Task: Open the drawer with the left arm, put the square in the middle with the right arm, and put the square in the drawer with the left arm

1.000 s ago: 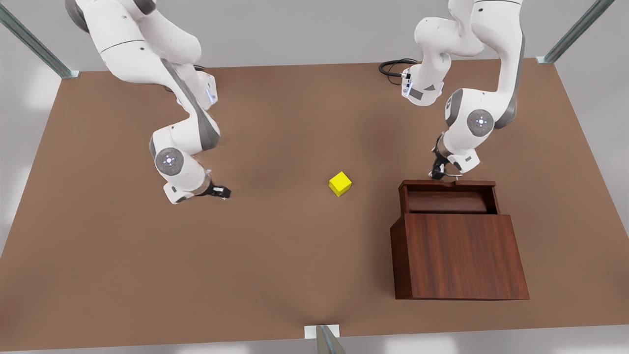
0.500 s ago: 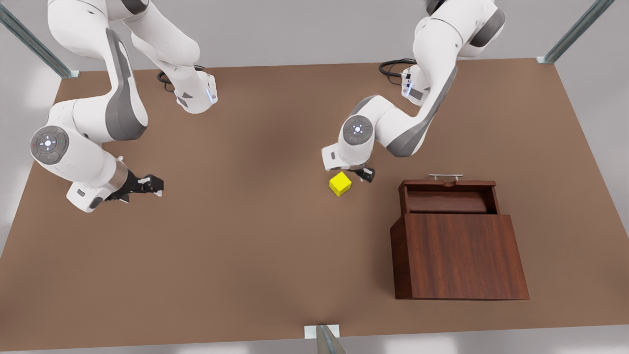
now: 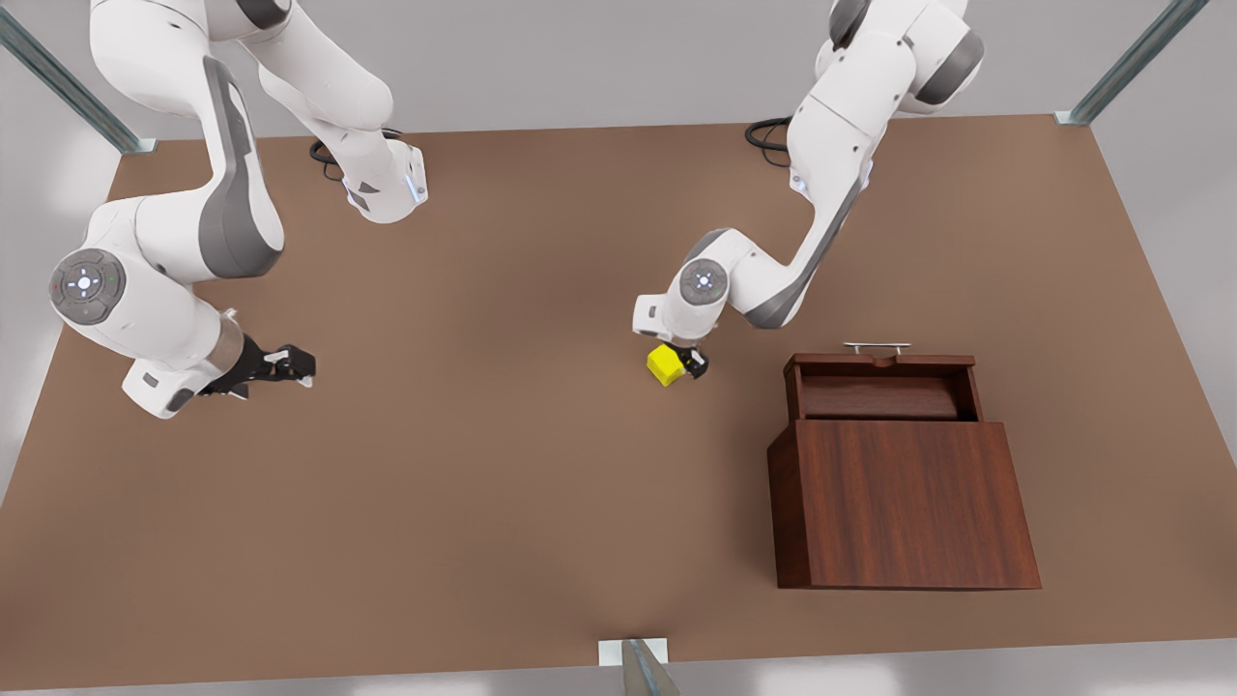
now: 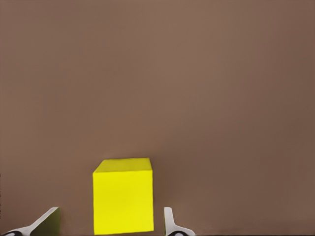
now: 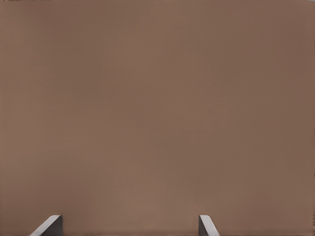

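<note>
currently the small bright yellow cube (image 3: 664, 364) rests on the plain matte brown tabletop (image 3: 503, 483) near the middle, well apart from the dark reddish-brown wood-grain cabinet (image 3: 904, 503) at the front view's right. the cabinet's single sliding drawer (image 3: 881, 385) stands pulled out toward the far edge, with its slim silver bar handle (image 3: 876, 346) free of any gripper.

the left arm's black two-finger gripper (image 3: 690, 363) is lowered at the cube. the front view places it directly against the cube's side toward the cabinet, but the wrist housing hides the fingers there, so contact cannot be read from that view. the left wrist view supplies the missing detail: the cube (image 4: 123, 195) sits between the two fingertips (image 4: 169, 222), a visible strip of tabletop (image 4: 197, 88) separates each fingertip from the cube's faces, and the jaws stand apart (not clamped on the cube).

the right arm's black two-finger gripper (image 3: 286, 364) waits above bare tabletop at the front view's left, well apart from cube and cabinet. the front view shows its body pointing toward the middle; the right wrist view shows its fingertips (image 5: 205, 226) spread wide apart over plain brown surface (image 5: 157, 108), with nothing between them.
</note>
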Robot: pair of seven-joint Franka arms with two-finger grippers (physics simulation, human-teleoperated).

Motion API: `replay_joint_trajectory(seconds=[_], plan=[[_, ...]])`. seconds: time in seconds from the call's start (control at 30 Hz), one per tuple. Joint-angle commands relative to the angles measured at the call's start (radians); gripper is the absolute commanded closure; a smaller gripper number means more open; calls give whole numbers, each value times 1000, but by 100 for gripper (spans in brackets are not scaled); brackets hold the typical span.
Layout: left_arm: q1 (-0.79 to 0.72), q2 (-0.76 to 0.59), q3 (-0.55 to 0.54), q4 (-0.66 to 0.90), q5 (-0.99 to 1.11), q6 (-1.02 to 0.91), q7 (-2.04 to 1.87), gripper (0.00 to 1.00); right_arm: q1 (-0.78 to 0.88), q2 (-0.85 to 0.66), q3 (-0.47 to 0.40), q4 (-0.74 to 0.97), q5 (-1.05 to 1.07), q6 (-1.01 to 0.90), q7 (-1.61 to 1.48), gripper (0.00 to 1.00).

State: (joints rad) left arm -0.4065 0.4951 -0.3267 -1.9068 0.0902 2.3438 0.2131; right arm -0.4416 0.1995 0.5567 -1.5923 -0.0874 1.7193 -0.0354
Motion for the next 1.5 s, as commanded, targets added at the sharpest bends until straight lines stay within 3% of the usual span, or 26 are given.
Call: replay_joint_trajectory(seconds=[0.0,0.4,0.43,0.5,0.67,0.7,0.97,1.03,1.13,1.47], plan=[[0,3,0,0,20,2,-1,0,0,0,0,0,0,0,0,0],[-12,68,1,0,20,45,-14,0,-8,1,0,5,8,20,0,0],[-12,71,0,0,20,45,-14,0,59,-8,-66,5,12,19,0,0],[-12,83,8,0,20,57,-14,0,267,-40,-319,-2,68,19,-20,0],[-12,112,8,-2,20,89,-14,0,639,-74,-728,-25,132,20,-50,0],[-17,119,8,0,20,89,-14,0,664,-74,-762,-25,133,20,-58,0],[-38,135,29,-2,22,91,-14,1,667,-68,-759,-23,149,25,-60,0],[-40,142,32,-2,22,109,-14,26,667,-68,-759,-23,149,25,-60,0],[-44,143,35,-2,20,111,-15,35,667,-68,-759,-25,149,25,-60,0],[-43,132,35,-2,14,109,-38,38,662,-66,-759,-25,150,25,-61,0]])
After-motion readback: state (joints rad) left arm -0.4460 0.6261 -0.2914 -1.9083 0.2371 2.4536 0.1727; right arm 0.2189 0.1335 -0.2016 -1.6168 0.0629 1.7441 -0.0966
